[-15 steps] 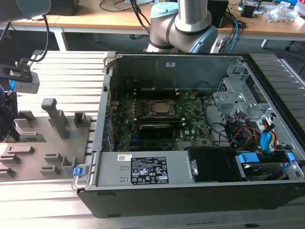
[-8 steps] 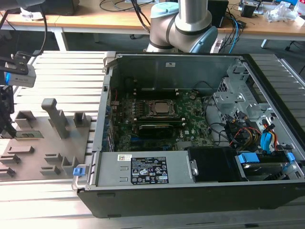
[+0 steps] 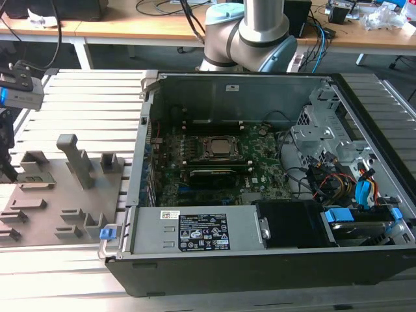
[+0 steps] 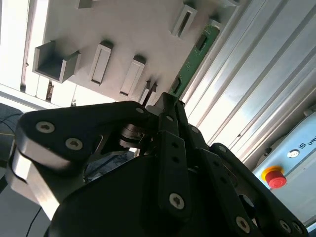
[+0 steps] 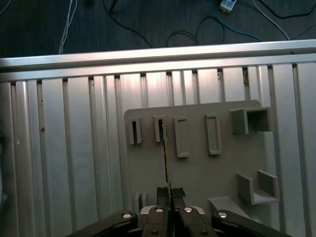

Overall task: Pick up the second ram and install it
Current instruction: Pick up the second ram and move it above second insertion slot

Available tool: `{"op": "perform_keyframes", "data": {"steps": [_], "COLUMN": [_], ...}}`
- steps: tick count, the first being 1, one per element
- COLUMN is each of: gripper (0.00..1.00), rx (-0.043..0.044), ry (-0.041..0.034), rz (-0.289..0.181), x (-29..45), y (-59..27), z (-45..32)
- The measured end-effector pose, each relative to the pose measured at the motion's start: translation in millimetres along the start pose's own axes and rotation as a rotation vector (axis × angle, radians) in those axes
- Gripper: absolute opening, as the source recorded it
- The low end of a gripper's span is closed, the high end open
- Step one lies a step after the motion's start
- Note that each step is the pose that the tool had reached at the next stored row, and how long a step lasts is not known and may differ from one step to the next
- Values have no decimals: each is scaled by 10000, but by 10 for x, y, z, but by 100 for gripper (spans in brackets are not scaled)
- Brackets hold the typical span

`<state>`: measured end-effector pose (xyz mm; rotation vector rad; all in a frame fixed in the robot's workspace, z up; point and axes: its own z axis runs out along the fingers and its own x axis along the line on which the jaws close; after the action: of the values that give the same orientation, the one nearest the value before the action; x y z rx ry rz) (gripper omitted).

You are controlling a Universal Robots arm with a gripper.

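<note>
Open computer case [image 3: 240, 276] on the exterior view's right, print on its white label [image 3: 203, 231] not legible. Grey tray [image 3: 49, 195] just beside. Gripper [image 5: 168, 193] [image 4: 165, 101] over the tray in both wrist views, clamped on the second ram [image 5: 166, 153] [image 4: 192, 59], near end hidden in its grip.

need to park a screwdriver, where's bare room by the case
In the exterior view, bare slatted table beyond the grey tray, up to the case wall, and in the strip nearer than the tray. Crowded: the tray's blocks, where the gripper holds the second ram, and the cable-filled case.
</note>
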<state>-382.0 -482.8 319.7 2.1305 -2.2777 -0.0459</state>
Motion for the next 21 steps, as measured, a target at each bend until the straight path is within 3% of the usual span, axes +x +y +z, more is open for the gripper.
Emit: {"op": "perform_keyframes", "data": {"steps": [7,21], "gripper": [14,14], "rx": [0,0], "ry": [0,0], "rz": [0,0], "x": [0,-1], "y": [5,12], "z": [-135,-336]}}
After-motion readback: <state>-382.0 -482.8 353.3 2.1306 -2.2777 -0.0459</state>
